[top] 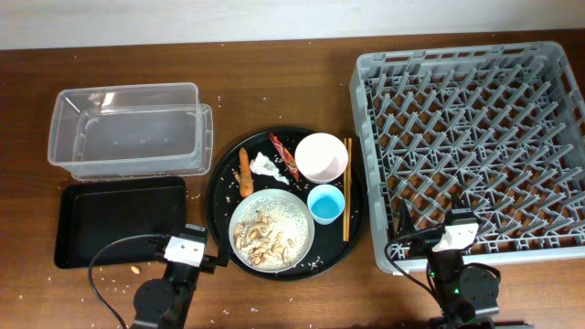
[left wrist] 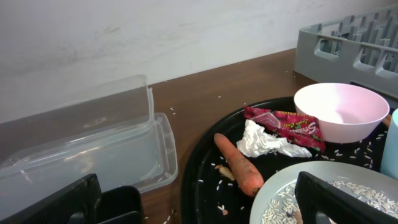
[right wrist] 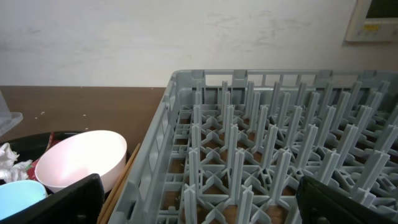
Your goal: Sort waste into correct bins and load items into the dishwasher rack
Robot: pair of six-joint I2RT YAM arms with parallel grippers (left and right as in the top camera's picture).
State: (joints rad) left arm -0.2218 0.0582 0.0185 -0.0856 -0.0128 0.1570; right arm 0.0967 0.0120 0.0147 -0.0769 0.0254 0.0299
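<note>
On the round black tray (top: 222, 192) lie a red wrapper (top: 285, 155), a white tissue (top: 268, 165), a carrot piece (top: 245, 172), a white bowl (top: 321, 157), a blue cup (top: 326, 203), chopsticks (top: 346, 187) and a grey plate (top: 309, 239) holding rice and peanuts (top: 268, 233). The clear tub (top: 128, 128) and the shallow black tray (top: 119, 219) sit at the left. The grey rack (top: 457, 59) is at the right. My left gripper (top: 187, 251) is open and empty at the front, facing the carrot (left wrist: 239, 165). My right gripper (top: 454, 233) is open and empty over the rack's near edge (right wrist: 155, 143).
Loose rice grains are scattered on the round tray (left wrist: 205, 186) and on the table. A stray peanut (top: 135, 270) lies on the table in front of the shallow black tray. A wall stands behind the table.
</note>
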